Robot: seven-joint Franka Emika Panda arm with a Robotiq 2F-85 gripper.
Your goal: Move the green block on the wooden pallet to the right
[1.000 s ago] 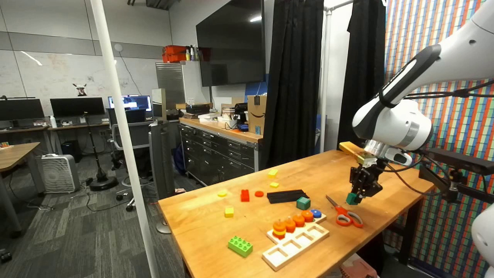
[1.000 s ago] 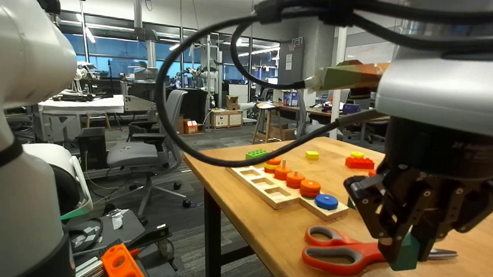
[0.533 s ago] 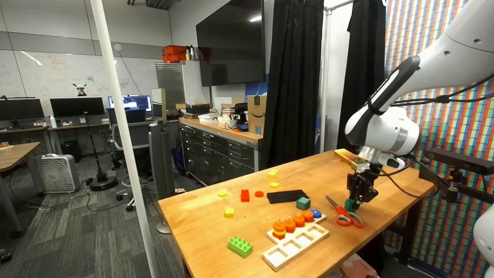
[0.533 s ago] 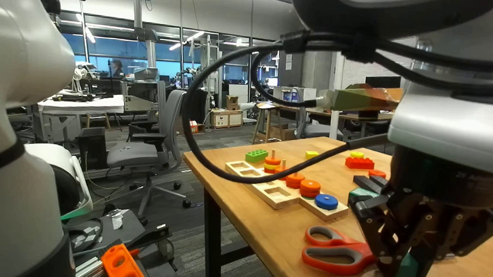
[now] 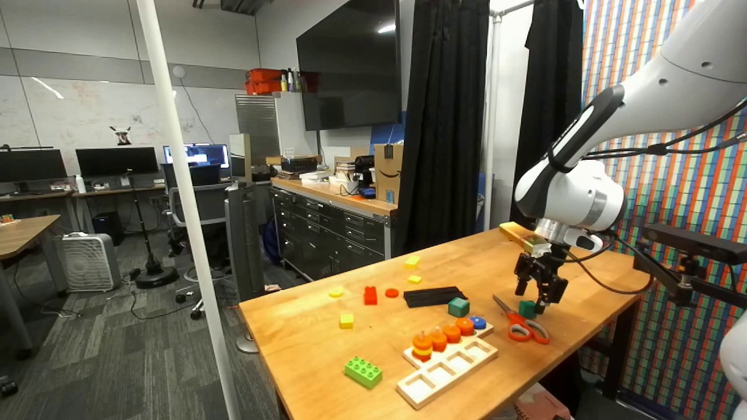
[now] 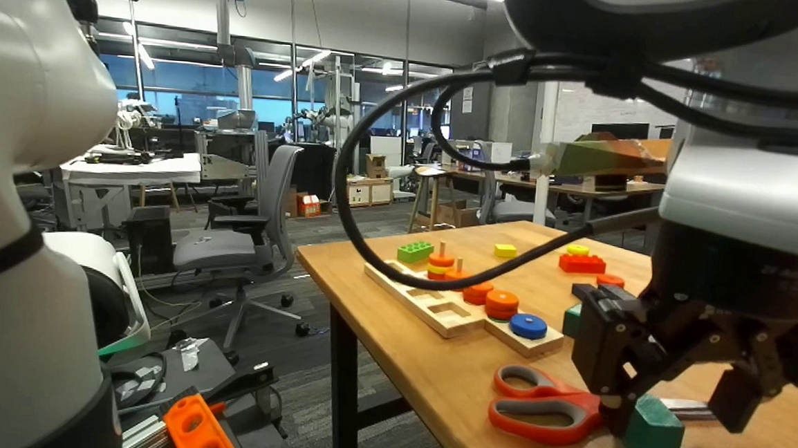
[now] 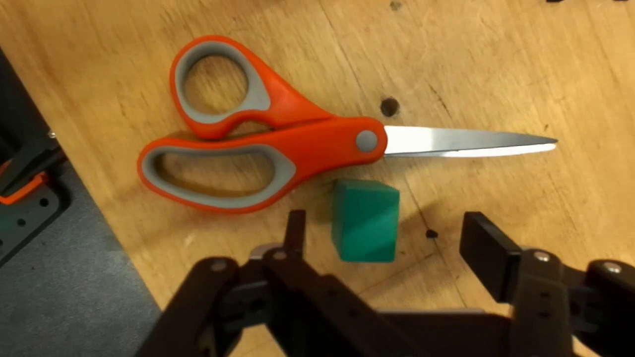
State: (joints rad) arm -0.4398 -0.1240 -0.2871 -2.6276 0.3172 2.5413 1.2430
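Wrist view: just let go of the block, leaving it on the table between the fingers of a wide-spread, empty claw, right of the pallet in both exterior views, so probably placed and needing only retreat.

Fingers now spread, green block released onto the bench

Closed on the block in the earlier exterior views, the fingers now stand apart on either side of it; in the wrist view bare wood shows between block and finger on both sides, more of it on the picture's right. Lifted a second ago, lower but clamped half a second ago, the block now stands free, just beside the scissors. In an exterior view the arm now sits farther toward the picture's left.
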